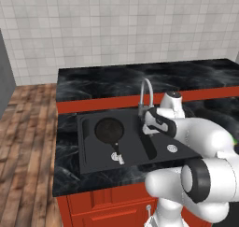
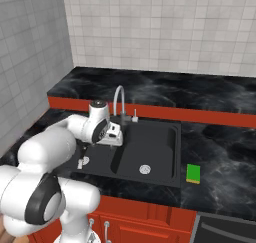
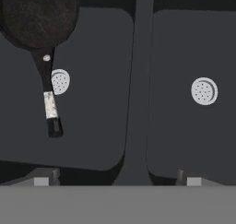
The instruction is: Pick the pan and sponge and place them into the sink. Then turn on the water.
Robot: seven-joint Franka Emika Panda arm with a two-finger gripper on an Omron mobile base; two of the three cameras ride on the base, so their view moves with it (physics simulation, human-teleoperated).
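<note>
The black pan (image 1: 108,129) lies in the left basin of the black sink (image 1: 135,149), its handle pointing toward the front. In the hand view the pan (image 3: 39,13) is at the upper left, and its pale-tipped handle runs down past the left drain (image 3: 60,81). My gripper (image 1: 149,129) hangs open and empty over the divider (image 3: 138,80) between the basins, just in front of the faucet (image 1: 145,93). The yellow and green sponge (image 2: 193,173) rests on the counter to the right of the sink (image 2: 155,147), well apart from my gripper (image 2: 114,140).
The silver gooseneck faucet (image 2: 119,100) and its small side lever (image 2: 134,114) stand at the sink's back edge. The right basin holds just its drain (image 3: 204,90). A raised black counter ledge (image 2: 165,87) and a tiled wall lie behind.
</note>
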